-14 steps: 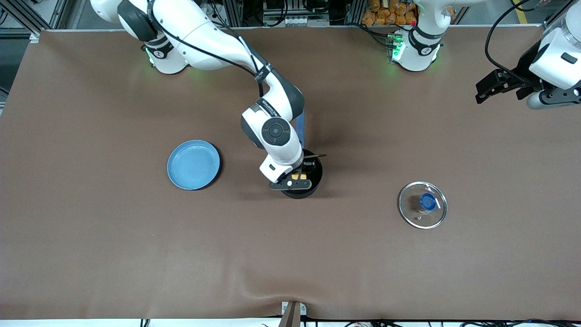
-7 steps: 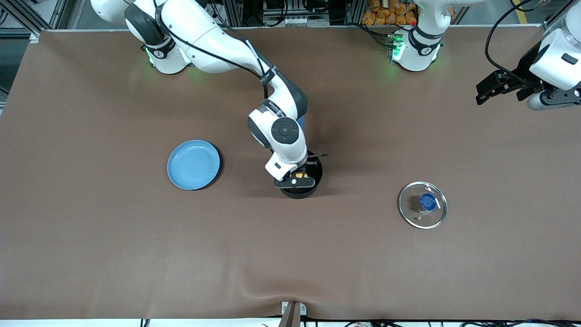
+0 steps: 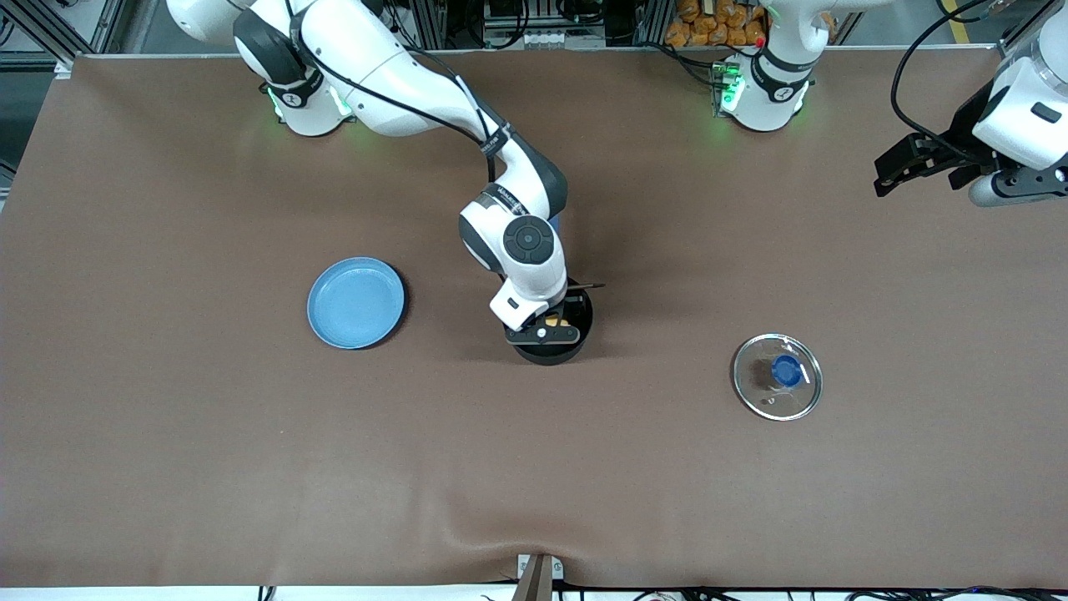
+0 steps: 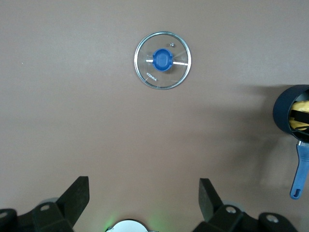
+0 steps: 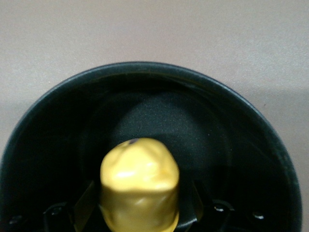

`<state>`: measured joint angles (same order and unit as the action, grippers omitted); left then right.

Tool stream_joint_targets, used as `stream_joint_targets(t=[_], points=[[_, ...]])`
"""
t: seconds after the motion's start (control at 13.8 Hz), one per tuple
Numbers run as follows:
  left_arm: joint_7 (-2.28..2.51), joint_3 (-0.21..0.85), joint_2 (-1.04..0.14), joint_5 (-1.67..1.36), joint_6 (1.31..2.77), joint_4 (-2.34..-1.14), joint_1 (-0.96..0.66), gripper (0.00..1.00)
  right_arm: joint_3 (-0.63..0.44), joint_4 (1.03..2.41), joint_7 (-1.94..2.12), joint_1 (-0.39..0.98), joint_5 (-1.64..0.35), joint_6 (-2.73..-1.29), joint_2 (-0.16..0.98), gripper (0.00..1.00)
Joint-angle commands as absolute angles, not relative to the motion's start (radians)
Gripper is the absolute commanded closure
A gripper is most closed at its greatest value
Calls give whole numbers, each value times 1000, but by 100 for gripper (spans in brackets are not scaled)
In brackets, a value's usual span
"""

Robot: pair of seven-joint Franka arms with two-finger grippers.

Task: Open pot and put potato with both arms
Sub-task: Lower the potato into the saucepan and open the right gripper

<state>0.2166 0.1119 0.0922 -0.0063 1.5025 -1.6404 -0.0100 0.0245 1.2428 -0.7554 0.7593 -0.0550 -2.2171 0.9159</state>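
The black pot (image 3: 552,351) stands mid-table without its lid. The right arm covers most of its blue handle (image 3: 554,224). My right gripper (image 3: 551,322) reaches down into the pot and is letting go of the yellow potato (image 3: 554,320). In the right wrist view the potato (image 5: 139,180) sits between the fingers, over the pot's dark inside (image 5: 169,118). My left gripper (image 3: 894,167) is open and empty and waits above the table's edge at the left arm's end. The left wrist view shows its open fingers (image 4: 79,193), with the pot (image 4: 285,113) and its handle (image 4: 302,169) at the edge.
The glass lid (image 3: 778,376) with a blue knob lies flat toward the left arm's end, nearer the front camera than the pot; it also shows in the left wrist view (image 4: 162,60). An empty blue plate (image 3: 356,302) lies toward the right arm's end.
The right arm has shifted slightly toward the left arm's end and sunk the potato a little deeper into the pot. The left arm has barely moved.
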Motion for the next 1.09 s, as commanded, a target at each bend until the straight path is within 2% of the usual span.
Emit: stream_joint_targets(t=[0.0, 0.36, 0.65, 1.01], points=[[215, 118, 86, 12, 1505, -1625, -6, 0, 15, 1207, -781, 770, -38, -2210, 936, 0], [215, 120, 84, 11, 1514, -1624, -8, 0, 17, 1193, -779, 755, -41, -2189, 914, 0], [215, 118, 86, 11, 1516, -1626, -6, 0, 17, 1118, -776, 746, -44, -2036, 905, 0], [215, 120, 84, 9, 1520, -1626, -6, 0, 29, 1094, -776, 710, -57, -1944, 864, 0]])
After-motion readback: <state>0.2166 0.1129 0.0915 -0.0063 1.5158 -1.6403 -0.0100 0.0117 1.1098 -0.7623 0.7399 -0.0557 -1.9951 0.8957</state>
